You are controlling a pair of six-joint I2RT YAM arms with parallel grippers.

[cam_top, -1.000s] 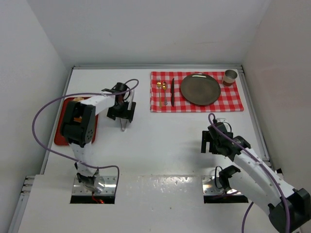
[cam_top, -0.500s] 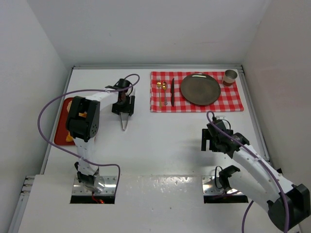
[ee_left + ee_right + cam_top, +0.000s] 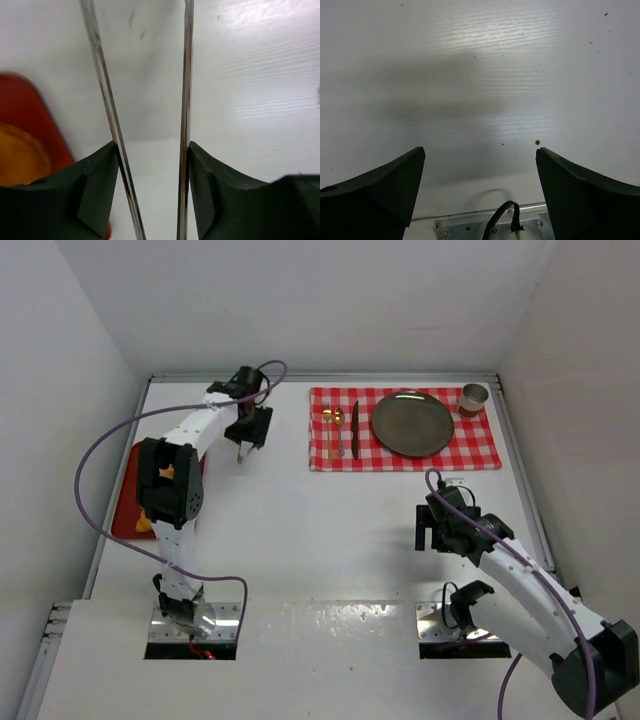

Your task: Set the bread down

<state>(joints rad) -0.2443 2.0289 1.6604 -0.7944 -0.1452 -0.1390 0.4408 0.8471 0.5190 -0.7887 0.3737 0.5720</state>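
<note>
Bare table point(image 3: 320, 510) lies open between the red tray point(image 3: 122, 510) at the left edge and the checked mat point(image 3: 485, 450) at the far right. The left arm point(image 3: 170, 495) stands over the tray and screens most of it, its tongs point(image 3: 187, 75) over the far left and its purple cable point(image 3: 78, 490) looping toward the wall. The plate point(image 3: 412, 423) is open from above, hemmed by cutlery point(image 3: 354, 428) on its left and a cup point(image 3: 473, 398) at its far right, while the right arm point(image 3: 510, 575) occupies the near right.
</note>
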